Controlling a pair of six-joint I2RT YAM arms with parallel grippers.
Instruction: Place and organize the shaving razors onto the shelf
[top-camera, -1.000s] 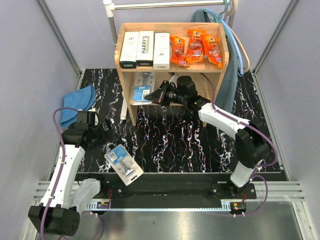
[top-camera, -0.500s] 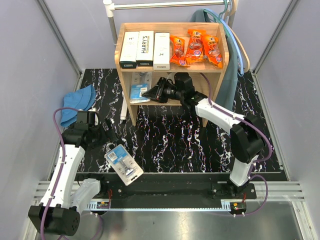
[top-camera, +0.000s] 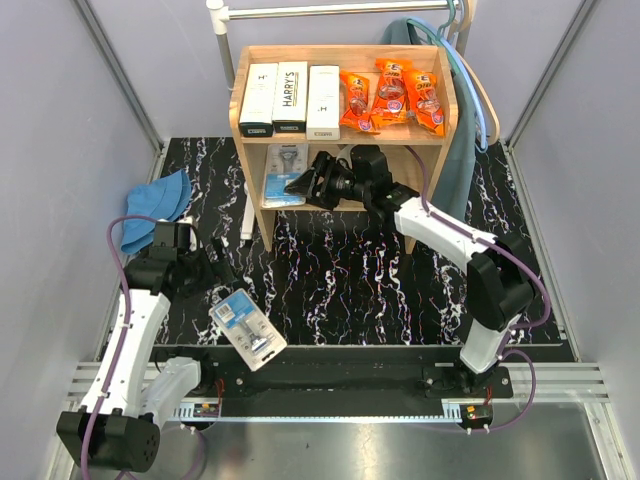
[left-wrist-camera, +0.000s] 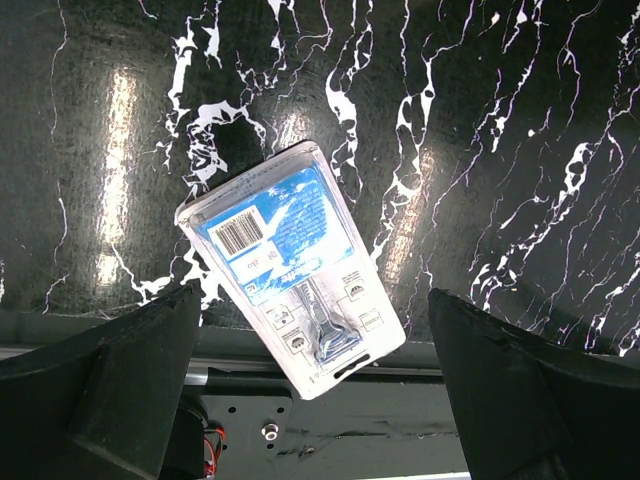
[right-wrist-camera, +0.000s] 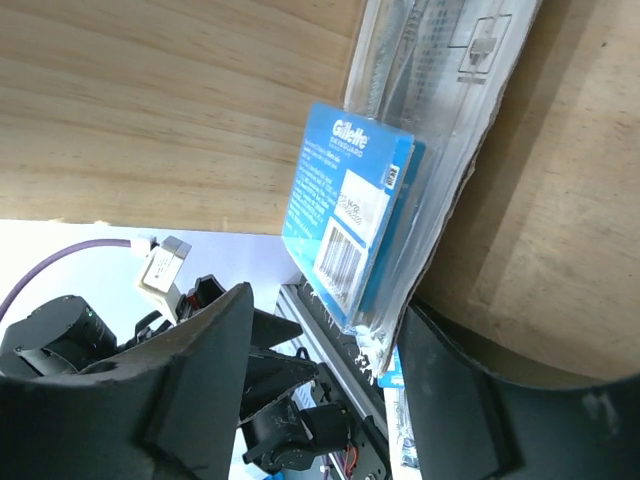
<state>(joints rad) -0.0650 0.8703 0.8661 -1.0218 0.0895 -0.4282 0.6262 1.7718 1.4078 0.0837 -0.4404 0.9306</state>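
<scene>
Right wrist shows right end effector (right-wrist-camera: 328, 305) spread apart around a blister card (right-wrist-camera: 350, 200), its top cropped.

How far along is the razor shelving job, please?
Done: three white boxes and three orange pouches line the top tier of the shelf. In hand: the right gripper straddles one blister card on the lower tier. Left: the second blister card lies on the table below the open left gripper.

Top camera looks down from high at the near edge over the whole table (top-camera: 340, 280) and shelf (top-camera: 300, 51). Left wrist camera faces down, close over the near-left blister card (left-wrist-camera: 295, 265); right wrist camera peers closely into the shelf's lower tier.
</scene>
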